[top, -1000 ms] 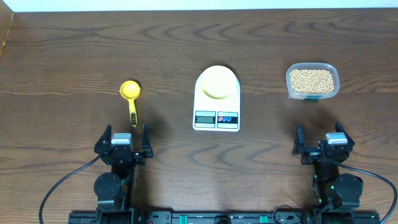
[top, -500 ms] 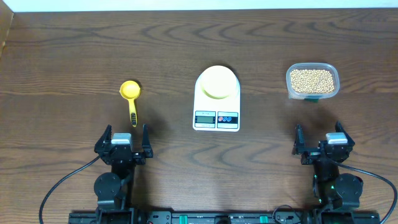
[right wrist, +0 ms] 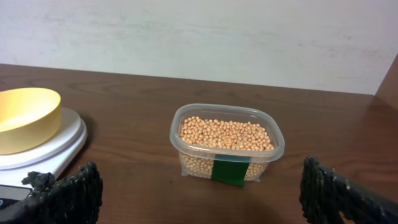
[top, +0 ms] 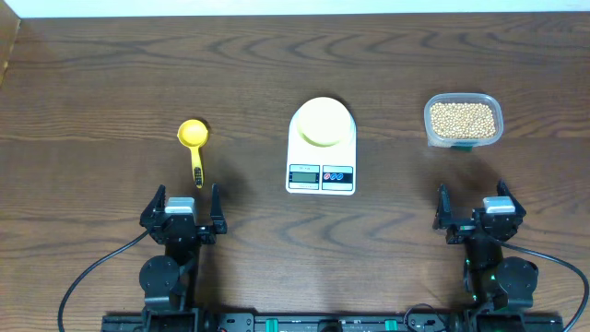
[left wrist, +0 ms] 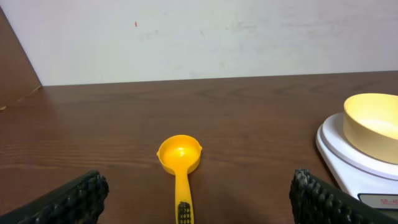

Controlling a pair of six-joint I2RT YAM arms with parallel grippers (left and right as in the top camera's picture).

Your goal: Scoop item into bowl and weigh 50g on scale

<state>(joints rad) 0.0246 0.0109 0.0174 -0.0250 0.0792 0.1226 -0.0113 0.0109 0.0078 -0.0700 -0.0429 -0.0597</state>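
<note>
Tan beans fill a clear plastic tub at the right; they also show in the right wrist view. The pale yellow bowl sits on the white scale at the table's middle; it also shows in the left wrist view. A yellow scoop lies to the left, bowl end away from me, and shows in the left wrist view. My left gripper is open just short of the scoop's handle. My right gripper is open in front of the tub.
The tub has a green label on its near side. A pale wall runs along the table's far edge. Bare dark wood lies between the scoop, the scale and the tub.
</note>
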